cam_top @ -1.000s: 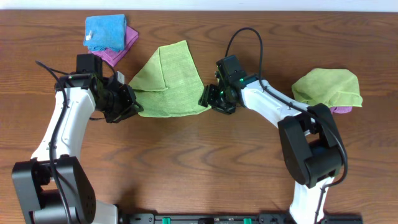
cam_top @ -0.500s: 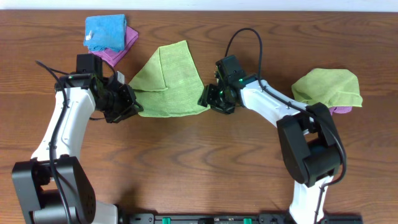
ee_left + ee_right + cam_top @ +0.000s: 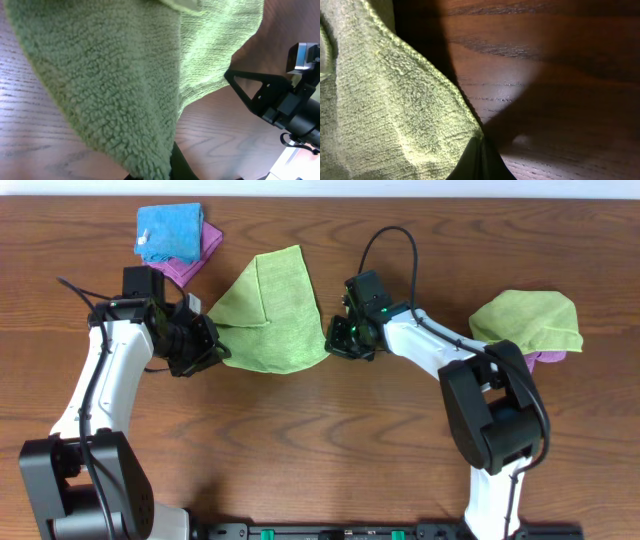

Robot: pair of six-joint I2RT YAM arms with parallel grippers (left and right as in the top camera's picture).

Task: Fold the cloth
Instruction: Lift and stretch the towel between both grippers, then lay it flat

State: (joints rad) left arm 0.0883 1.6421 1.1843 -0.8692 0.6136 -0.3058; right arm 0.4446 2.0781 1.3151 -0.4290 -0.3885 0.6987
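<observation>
The cloth, lime green and partly doubled over, lies on the wooden table between both arms in the overhead view. My left gripper is shut on its left corner. In the left wrist view the cloth covers much of the frame and narrows into the left gripper at the bottom edge. My right gripper is shut on the cloth's right corner. The right wrist view shows the cloth pinched where the right gripper meets, its dark fingers pressed together.
A bright blue cloth lies on a purple cloth at the back left. A rumpled lime-green cloth sits at the right over a purple piece. The right arm's black frame shows in the left wrist view.
The right gripper has shut on the cloth's right corner and shifted slightly left and back. The left arm has stayed still, holding its corner.
</observation>
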